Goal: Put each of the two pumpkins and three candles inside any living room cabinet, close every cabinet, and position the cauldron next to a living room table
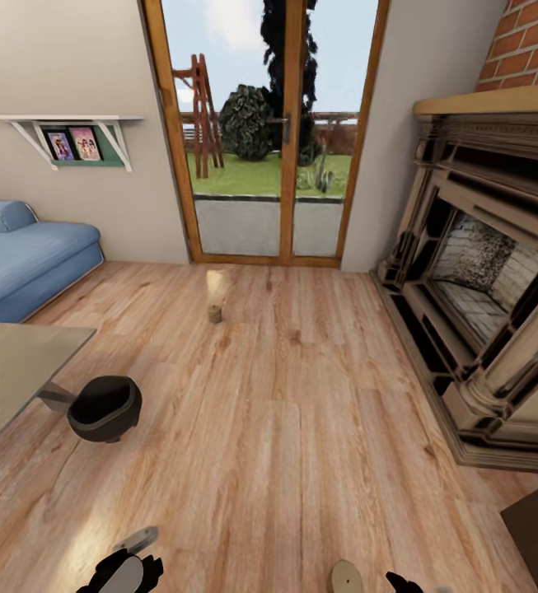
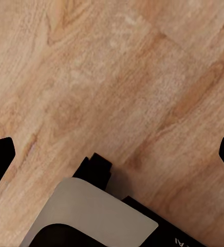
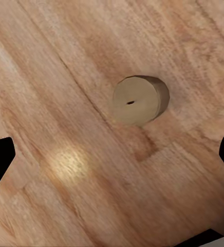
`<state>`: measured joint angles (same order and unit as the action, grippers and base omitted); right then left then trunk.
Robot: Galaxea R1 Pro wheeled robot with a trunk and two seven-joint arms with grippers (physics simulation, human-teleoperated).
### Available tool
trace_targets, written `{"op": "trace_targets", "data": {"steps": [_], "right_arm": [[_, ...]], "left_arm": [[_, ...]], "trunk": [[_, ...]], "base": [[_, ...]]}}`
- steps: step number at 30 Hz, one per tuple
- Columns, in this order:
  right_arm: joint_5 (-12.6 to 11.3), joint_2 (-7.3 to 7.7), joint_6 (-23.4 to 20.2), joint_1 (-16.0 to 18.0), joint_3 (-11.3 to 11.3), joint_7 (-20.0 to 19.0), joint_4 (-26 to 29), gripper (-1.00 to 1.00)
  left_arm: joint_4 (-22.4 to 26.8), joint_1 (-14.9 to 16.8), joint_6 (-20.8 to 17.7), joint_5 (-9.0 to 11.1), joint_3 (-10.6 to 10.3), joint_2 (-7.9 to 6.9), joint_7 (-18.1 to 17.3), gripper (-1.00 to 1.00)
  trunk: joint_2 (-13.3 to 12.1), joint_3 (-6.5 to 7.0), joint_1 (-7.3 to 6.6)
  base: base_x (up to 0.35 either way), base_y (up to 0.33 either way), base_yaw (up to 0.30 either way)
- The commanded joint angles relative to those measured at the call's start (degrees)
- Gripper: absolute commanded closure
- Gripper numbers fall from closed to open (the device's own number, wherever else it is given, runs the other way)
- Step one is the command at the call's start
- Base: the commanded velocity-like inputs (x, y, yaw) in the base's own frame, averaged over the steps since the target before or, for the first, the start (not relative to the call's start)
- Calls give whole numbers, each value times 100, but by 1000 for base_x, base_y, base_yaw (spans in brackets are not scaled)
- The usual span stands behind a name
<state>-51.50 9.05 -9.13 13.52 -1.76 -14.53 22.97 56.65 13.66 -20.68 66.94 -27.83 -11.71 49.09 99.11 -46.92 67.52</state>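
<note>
Black cauldron [image 1: 105, 407] beside table [image 1: 13, 371] corner | candle [image 1: 214, 314] mid-floor, apart

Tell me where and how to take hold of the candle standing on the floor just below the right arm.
Grip the candle across its round side wall, coming straight down from above. It stands upright on the plank floor, wick end up, with open floor all round, so the right tool's fingers, spread wide, could probably close on opposite sides.
</note>
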Motion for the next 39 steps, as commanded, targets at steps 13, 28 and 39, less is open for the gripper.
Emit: {"op": "trace_targets", "data": {"steps": [13,28,39], "right_arm": [[40,-170,7,3,376,557,75,-100],[200,-530,569,9,1935,2257,602,-100],[203,-554,594,10,2047,2314,612,-100]], "left_arm": [[-172,5,-15,20,-2,-6,35,-100],[1466,5,-1036,80,338,-42,97,-100],[2073,80,-2275,89,1227,401,585,-100]], "trunk": [[2,-5,0],[2,-5,0],[2,-5,0]], "base": [[86,-3,0],[2,-1,0],[0,0,0]]}}
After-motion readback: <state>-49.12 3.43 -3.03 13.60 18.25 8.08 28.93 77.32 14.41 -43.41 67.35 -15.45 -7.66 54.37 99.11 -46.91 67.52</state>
